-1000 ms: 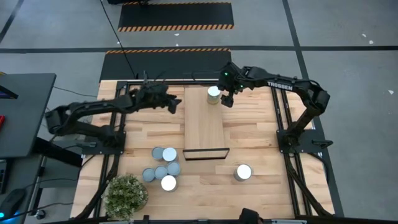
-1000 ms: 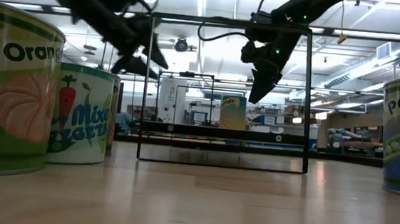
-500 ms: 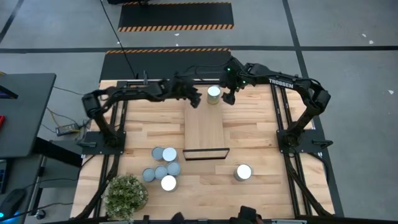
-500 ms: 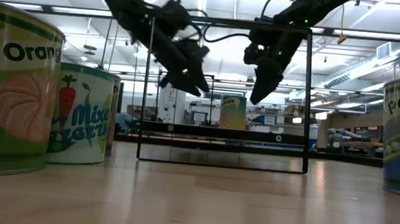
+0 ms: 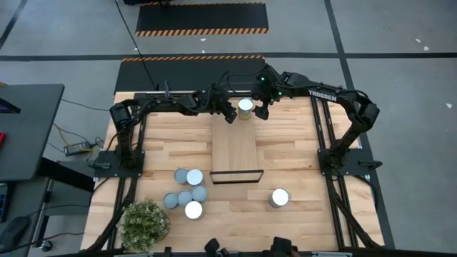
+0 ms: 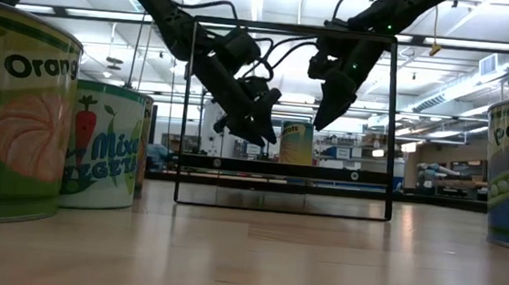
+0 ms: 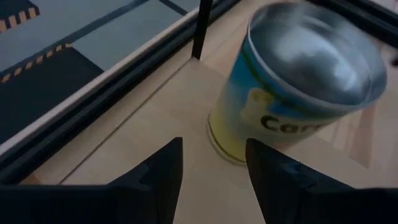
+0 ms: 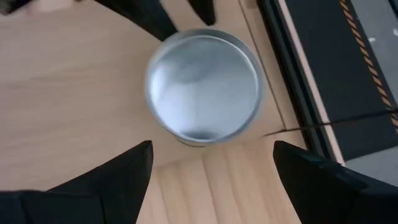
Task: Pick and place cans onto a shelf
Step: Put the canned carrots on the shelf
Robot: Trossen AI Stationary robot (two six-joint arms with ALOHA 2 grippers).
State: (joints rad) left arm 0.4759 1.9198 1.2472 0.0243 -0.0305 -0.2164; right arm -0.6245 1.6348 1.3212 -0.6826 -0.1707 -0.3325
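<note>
On the left of my high view, a potted plant [image 5: 145,223] stands at the table's [image 5: 300,153] near corner. Just beside it, a cluster of six cans [image 5: 187,193] stands upright, tops closed, contents hidden. At centre lies the shelf [image 5: 234,146]. On its far end one can [image 5: 245,107] stands upright; my left wrist view shows its yellow-and-blue label. I have the left gripper [image 5: 228,116] just beside this can, fingers apart, not touching it. The right gripper [image 5: 260,111] sits on the can's other side, fingers spread wide, clear of the can. Farther right, a single can [image 5: 279,197] stands alone on the table, near the shelf's black-framed end.
</note>
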